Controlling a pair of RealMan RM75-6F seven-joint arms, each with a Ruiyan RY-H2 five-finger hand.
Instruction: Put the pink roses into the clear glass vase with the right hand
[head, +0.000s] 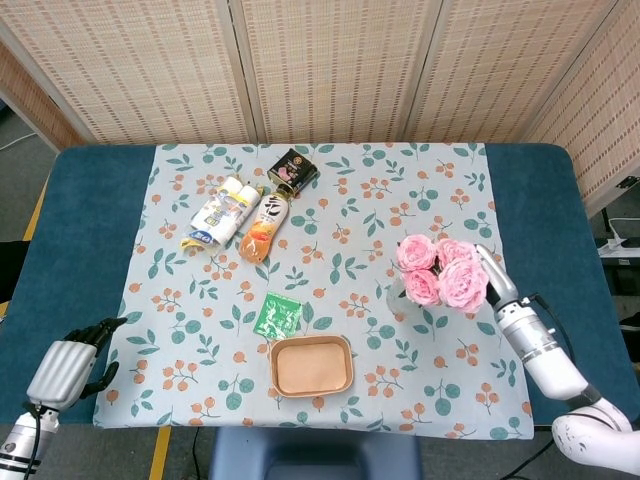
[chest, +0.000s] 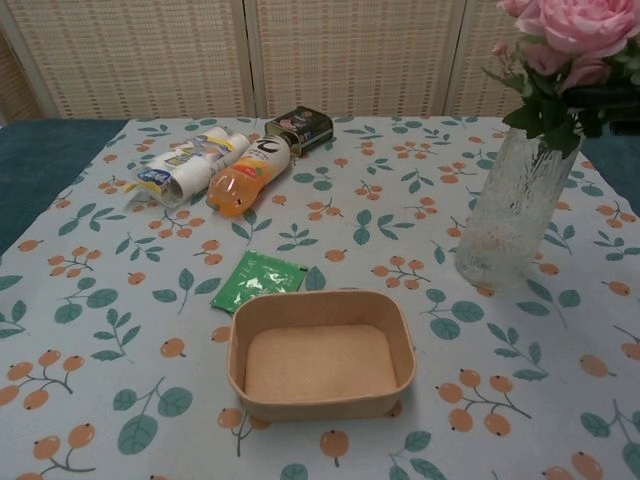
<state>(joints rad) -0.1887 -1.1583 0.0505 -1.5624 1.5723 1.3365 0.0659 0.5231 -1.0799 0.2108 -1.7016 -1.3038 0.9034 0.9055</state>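
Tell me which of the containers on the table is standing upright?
Only the clear glass vase with the pink roses stands upright; the orange bottle and the white bottle lie on their sides.

Your right hand (head: 497, 287) holds the pink roses (head: 440, 272) near the cloth's right edge; your left hand (head: 68, 364) rests curled.

tan tray (chest: 320, 352) sat by the tablecloth's (head: 200, 330) near edge | green packet (chest: 258, 280) just behind it | orange bottle (chest: 247, 174), white packages (chest: 185, 168), dark tin (chest: 299, 128) lay toward the far-left
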